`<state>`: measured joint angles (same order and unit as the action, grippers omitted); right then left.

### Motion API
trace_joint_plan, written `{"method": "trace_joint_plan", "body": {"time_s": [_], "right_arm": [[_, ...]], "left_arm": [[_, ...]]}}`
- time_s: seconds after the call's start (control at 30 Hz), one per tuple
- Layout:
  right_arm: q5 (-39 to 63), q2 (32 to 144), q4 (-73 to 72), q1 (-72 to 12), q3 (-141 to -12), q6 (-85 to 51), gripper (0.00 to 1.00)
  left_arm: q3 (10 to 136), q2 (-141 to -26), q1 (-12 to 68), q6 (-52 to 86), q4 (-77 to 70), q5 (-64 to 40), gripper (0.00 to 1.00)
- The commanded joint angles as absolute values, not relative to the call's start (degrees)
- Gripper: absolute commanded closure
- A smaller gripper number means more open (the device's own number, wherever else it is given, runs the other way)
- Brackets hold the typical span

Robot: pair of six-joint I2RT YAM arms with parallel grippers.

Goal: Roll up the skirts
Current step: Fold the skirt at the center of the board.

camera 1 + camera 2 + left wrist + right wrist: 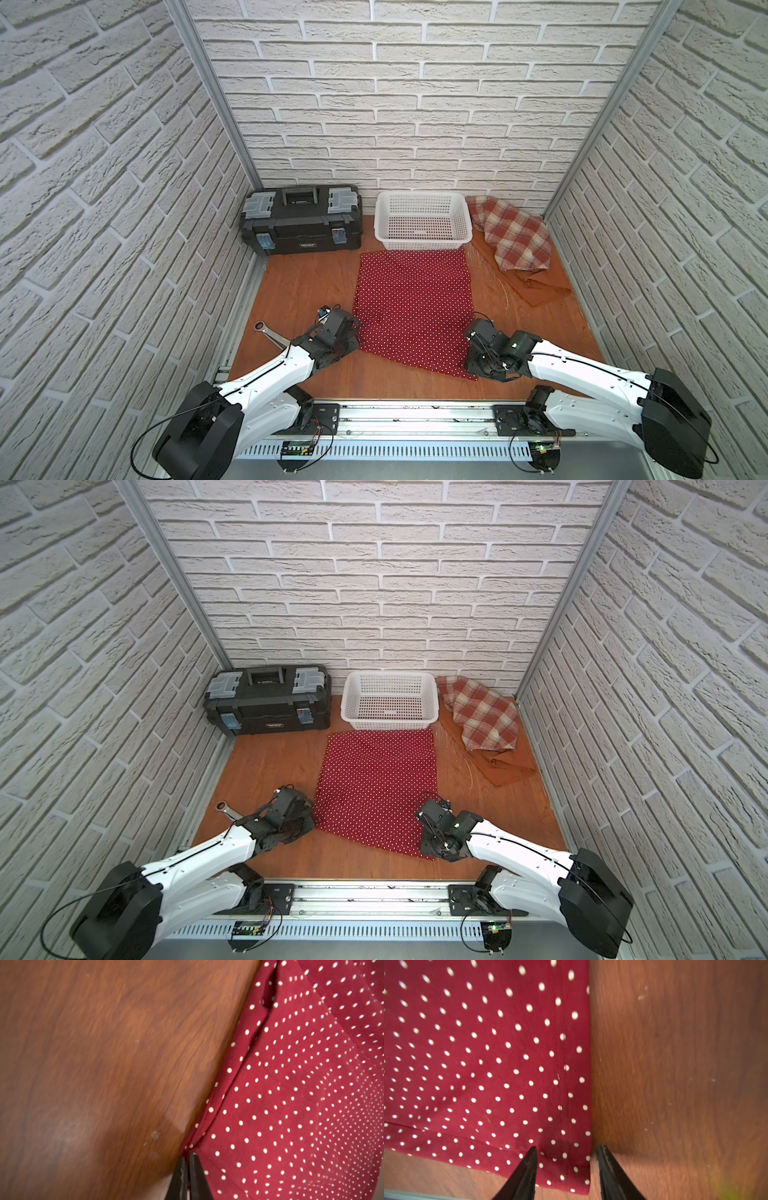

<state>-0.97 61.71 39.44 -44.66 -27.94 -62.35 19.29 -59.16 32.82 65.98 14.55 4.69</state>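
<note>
Skirts, three in all, none rolled yet. We see the polka-dot skirt (415, 307) spread flat in the middle of the wooden table (299, 286), its far edge just in front of the white basket (424, 246). The left gripper (188, 1159) is at the skirt's near left corner. Its fingertips are pressed together and, as far as we can judge, they pinch the hem. The right gripper (566, 1153) is at the near right corner with its pincer spread, one finger over the cloth and one over bare wood beside the edge, pinching nothing. The plaid skirt (513, 235) lies crumpled on top of the rust-orange skirt (538, 289), to the right of the basket. We judge the work barely begun: one corner is gripped, and all the rolling is left to do.
</note>
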Motion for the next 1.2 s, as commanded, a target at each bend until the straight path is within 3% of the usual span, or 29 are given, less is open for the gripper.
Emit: {"method": "trace_joint_plan", "body": {"time_s": [0.0, 0.17, 0.37, 0.53, 0.63, 0.83, 1.17], "right_arm": [[-0.9, 59.8, 42.6, -47.4, -27.1, -66.3, 0.52], [-1.2, 56.8, 42.7, -48.7, -25.2, -68.3, 0.52], [-1.4, 60.0, 37.3, -48.7, -24.2, -68.3, 0.61], [-0.6, 62.8, 35.9, -48.8, -25.0, -66.8, 0.87], [-0.7, 61.2, 39.8, -49.3, -25.9, -67.3, 0.97], [-1.1, 52.9, 50.0, -50.6, -25.4, -70.3, 0.97], [-5.5, 46.0, 66.3, -54.7, -31.9, -71.3, 0.97]], "left_arm": [[17.8, -59.3, 33.2, 65.1, 15.1, 5.7, 1.0], [17.4, -60.4, 33.7, 65.4, 13.7, 5.7, 1.0], [17.6, -61.3, 34.3, 65.5, 13.3, 5.9, 1.0], [17.8, -61.0, 34.6, 65.9, 13.8, 6.4, 1.0], [17.9, -59.9, 34.9, 65.9, 15.0, 7.1, 1.0], [17.8, -54.8, 38.8, 69.1, 20.5, 10.9, 1.0], [18.6, -43.5, 57.0, 86.1, 37.0, 21.4, 1.0]]}}
